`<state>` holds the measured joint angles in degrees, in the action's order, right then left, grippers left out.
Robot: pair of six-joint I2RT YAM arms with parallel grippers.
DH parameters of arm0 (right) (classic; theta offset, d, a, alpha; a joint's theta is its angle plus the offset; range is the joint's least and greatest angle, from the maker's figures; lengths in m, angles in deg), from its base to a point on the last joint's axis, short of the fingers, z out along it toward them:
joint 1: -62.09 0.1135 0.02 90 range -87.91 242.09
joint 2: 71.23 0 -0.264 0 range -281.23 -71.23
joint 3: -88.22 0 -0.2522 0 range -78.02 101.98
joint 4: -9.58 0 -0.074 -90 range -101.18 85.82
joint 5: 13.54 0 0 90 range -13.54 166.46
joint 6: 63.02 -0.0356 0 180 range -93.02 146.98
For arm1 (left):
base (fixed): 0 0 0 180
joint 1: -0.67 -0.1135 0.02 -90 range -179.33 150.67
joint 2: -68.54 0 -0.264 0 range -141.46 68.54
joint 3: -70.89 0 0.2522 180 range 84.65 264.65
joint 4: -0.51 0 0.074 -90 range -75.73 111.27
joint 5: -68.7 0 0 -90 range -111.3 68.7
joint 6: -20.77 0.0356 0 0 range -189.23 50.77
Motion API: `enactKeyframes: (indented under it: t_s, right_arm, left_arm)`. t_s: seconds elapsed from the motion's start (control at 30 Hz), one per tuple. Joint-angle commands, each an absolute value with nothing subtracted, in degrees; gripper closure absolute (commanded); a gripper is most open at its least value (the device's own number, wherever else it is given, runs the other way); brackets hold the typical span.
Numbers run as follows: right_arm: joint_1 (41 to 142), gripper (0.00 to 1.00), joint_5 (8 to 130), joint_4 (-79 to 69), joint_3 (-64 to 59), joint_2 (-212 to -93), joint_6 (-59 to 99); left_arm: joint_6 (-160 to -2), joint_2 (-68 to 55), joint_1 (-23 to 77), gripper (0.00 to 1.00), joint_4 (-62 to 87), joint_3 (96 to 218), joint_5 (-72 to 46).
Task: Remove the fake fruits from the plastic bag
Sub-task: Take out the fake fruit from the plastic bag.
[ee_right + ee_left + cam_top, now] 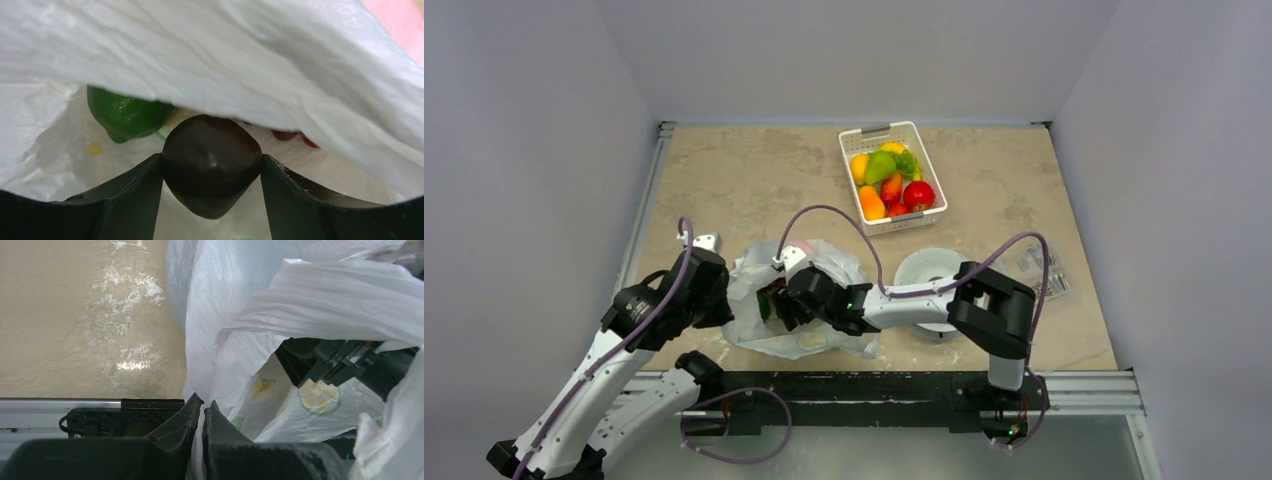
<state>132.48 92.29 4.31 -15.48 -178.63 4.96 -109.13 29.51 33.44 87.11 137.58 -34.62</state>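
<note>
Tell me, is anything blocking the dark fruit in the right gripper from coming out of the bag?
Only the plastic bag itself: its upper film sags right over the dark fruit held by the right gripper. The left gripper pinches the bag's edge. Nothing else visible blocks it.

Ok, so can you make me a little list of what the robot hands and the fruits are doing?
left gripper: shut on an edge of the plastic bag
right gripper: inside the bag, shut on a dark round fruit
also in bag: green fruit, something red mostly hidden
white basket: far side of table, full of colourful fruits
</note>
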Motion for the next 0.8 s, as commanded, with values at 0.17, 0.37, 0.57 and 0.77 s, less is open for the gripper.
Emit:
enactKeyframes:
  t_s: [0.17,0.37,0.57,0.77]
  right_arm:
    - [132.58,1.00,90.18,4.59,-17.18,-166.24,1.42]
    - [132.50,1.00,91.90,2.47,-15.49,-160.74,2.98]
    - [128.59,1.00,97.83,0.41,-14.81,-154.00,5.54]
    - [115.74,1.00,96.25,-1.06,-11.98,-153.90,6.81]
  left_arm:
    - [-110.39,30.09,33.75,1.00,86.21,137.58,-36.64]
    - [-110.71,31.55,33.72,1.00,86.39,137.56,-37.11]
    - [-110.73,33.44,33.86,1.00,86.10,137.35,-37.29]
    - [-110.53,33.32,34.17,1.00,85.93,137.31,-36.90]
